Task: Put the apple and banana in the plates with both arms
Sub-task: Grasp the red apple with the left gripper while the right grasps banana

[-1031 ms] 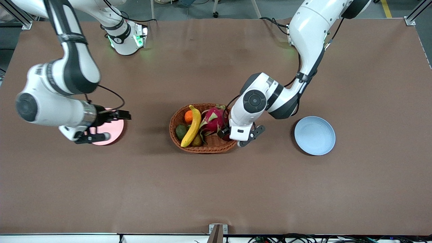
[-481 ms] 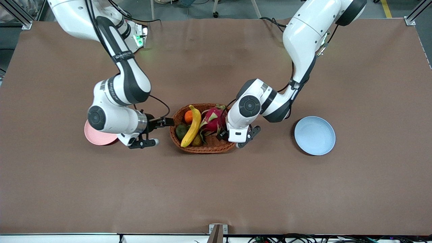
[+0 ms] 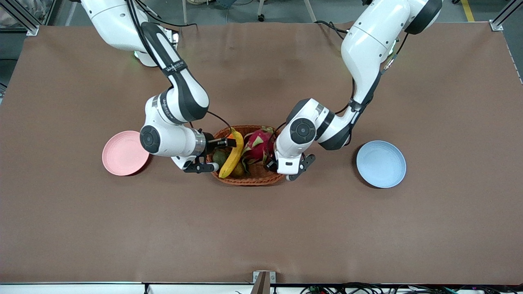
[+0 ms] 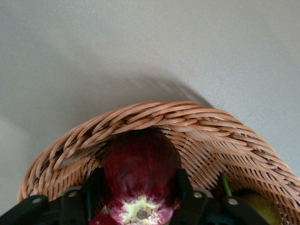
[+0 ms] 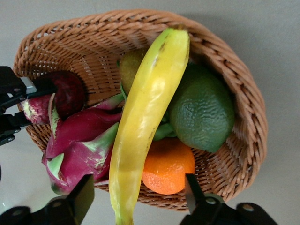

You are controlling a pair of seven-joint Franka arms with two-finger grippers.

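The apple [image 4: 140, 176] sits in the basket [image 3: 261, 176] at the end toward the left arm, with the left hand [image 4: 138, 206] closing on its 2 sides; small, firm and smooth, it should lift easily from a grip across its widest part. The banana [image 5: 147, 117] lies over the other fruit, the right hand [image 5: 138, 206] spread open above one end. It bruises easily, so mid-length looks best.

My right black two-finger gripper [image 3: 209, 154] hangs over the oval brown wicker basket [image 3: 245, 179] beside the long yellow banana [image 3: 233, 157]. My left black gripper [image 3: 286, 166] is at the basket's other end beside the pink dragon fruit [image 3: 258, 146].
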